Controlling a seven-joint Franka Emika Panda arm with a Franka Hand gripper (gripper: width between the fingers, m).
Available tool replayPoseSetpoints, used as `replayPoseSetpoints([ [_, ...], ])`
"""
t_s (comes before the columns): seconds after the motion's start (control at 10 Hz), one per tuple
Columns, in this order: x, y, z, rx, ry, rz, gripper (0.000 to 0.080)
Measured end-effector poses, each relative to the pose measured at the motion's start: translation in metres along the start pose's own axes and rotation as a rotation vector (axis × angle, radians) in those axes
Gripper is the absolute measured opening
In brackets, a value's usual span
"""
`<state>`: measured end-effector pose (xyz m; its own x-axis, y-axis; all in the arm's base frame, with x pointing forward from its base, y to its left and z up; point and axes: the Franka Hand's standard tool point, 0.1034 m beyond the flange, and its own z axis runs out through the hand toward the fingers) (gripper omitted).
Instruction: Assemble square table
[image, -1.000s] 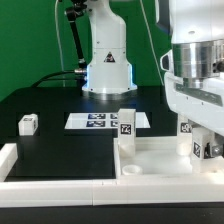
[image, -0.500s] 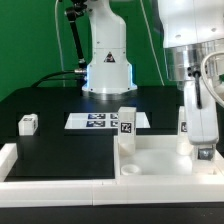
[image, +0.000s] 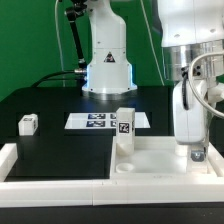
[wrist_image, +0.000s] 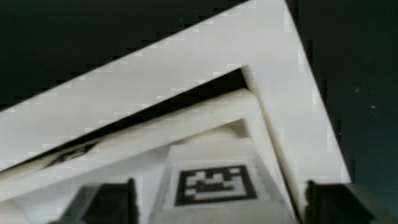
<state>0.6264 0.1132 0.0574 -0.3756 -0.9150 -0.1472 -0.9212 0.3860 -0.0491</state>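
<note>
Tool fingers straddle a tagged leg standing on the square slab at the exterior view's right; whether they grip it cannot be told. Light, stiff, smooth plastic: best pinched on flat opposite faces.

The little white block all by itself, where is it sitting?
The little white block sits alone on the black table at the exterior view's left. It lies left of the marker board and behind the white border rail.
</note>
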Motion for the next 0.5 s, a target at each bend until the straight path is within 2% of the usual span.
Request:
replayPoseSetpoints([
  [0.1,0.000,0.000,0.000,0.000,0.000,-0.009,0.0608],
  [0.2,0.001,-0.002,-0.006,0.004,-0.005,-0.074,0.0608],
  [0.3,0.005,-0.003,-0.022,0.014,-0.018,-0.123,0.0642],
  [0.4,0.011,-0.006,-0.041,0.029,-0.028,-0.167,0.0642],
  [0.5,0.011,-0.019,-0.058,0.042,-0.038,-0.180,0.0649],
])
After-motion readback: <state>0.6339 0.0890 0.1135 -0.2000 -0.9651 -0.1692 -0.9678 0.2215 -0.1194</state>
